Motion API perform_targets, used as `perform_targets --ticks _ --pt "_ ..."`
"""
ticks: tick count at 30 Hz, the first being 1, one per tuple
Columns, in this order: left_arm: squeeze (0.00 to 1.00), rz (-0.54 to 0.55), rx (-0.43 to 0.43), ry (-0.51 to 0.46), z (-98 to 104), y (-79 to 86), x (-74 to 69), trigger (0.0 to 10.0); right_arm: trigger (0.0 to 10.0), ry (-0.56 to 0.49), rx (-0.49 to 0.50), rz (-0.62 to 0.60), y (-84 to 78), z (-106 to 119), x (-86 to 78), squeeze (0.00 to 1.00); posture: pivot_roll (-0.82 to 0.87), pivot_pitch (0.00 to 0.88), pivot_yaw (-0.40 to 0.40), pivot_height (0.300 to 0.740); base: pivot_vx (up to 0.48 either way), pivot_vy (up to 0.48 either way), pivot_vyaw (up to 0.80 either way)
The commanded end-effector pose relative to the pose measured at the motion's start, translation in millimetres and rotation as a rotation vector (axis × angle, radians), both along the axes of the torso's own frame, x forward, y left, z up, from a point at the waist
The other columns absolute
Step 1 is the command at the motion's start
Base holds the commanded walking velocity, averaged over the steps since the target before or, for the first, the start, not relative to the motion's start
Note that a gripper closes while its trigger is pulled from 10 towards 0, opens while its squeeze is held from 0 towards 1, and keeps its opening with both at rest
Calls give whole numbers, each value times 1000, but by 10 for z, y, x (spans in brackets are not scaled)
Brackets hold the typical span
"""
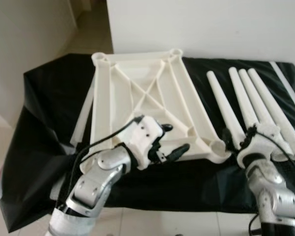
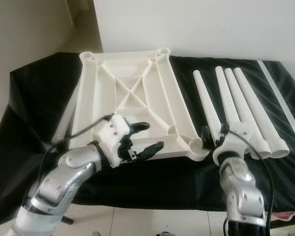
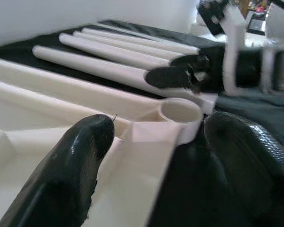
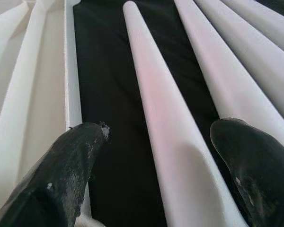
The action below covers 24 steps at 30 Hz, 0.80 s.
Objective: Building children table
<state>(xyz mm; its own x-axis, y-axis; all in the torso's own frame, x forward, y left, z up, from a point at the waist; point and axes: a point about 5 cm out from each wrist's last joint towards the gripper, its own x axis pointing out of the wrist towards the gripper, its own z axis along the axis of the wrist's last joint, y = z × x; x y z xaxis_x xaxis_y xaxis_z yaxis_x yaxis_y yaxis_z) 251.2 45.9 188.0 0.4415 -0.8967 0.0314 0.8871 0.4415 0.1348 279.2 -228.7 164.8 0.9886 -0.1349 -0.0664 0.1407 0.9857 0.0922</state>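
While the white tabletop (image 1: 142,103) lies underside-up on the black-draped counter (image 1: 44,98), four white legs (image 1: 250,108) lie side by side at its 3 o'clock. Left gripper (image 1: 169,142) hovers over the tabletop's near edge, jaws spread, holding nothing. Right gripper (image 4: 165,161) sits at the near end of the leftmost leg (image 4: 165,118), jaws spread either side of it, not yet pinching. Near-right corner socket (image 3: 181,111) stands empty. Risk, as judged: the round, tapered leg may roll or slip sideways on closing, nudging its neighbours or missing the socket.
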Motion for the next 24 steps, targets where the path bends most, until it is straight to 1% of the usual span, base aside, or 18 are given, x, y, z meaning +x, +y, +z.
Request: perform_targets --ticks 1,4,6,10,13,15,16,17,18,19,20,22,24 --pt "0 32 4 15 -15 19 -14 10000 10000 11 25 -10 -43 36 -7 0 -23 168 -7 740 0 0 0" --pt "0 31 5 23 -22 29 -33 10000 10000 24 29 2 -49 109 7 0 -23 177 -7 740 0 0 0" --pt "0 34 -5 41 -22 43 -47 10000 10000 29 20 17 -50 211 19 0 -26 190 -8 740 0 0 0" --pt "0 35 -14 59 -22 39 -72 10000 10000 113 41 10 -71 334 71 0 -31 204 -8 740 0 0 0" --pt "0 34 -17 65 -19 33 -86 10000 10000 135 38 7 -80 369 84 0 -32 206 -7 740 0 0 0" --pt "0 31 -20 72 -14 18 -100 10000 10000 188 47 22 -89 397 147 0 -33 217 -4 740 0 0 0" --pt "0 29 -21 75 -13 10 -103 10000 10000 206 28 30 -88 421 190 0 -33 222 -2 740 0 0 0" --pt "0 27 -22 77 -12 1 -105 10000 10000 232 35 38 -83 425 231 0 -31 227 -2 740 0 0 0" --pt "0 27 -22 77 -12 1 -105 10000 10000 232 35 38 -83 425 231 0 -31 227 -2 740 0 0 0" --pt "0 24 -25 81 0 -10 -117 10000 10000 285 38 7 -91 405 297 0 -28 235 0 740 0 0 0" --pt "0 24 -25 81 0 -10 -117 10000 10000 285 38 7 -91 405 297 0 -28 235 0 740 0 0 0" --pt "0 23 -26 84 11 -13 -132 10000 10000 321 45 1 -80 397 321 0 -22 243 0 740 0 0 0" --pt "0 23 -25 85 12 -13 -135 10000 10000 327 45 4 -76 401 320 0 -22 243 0 740 0 0 0"
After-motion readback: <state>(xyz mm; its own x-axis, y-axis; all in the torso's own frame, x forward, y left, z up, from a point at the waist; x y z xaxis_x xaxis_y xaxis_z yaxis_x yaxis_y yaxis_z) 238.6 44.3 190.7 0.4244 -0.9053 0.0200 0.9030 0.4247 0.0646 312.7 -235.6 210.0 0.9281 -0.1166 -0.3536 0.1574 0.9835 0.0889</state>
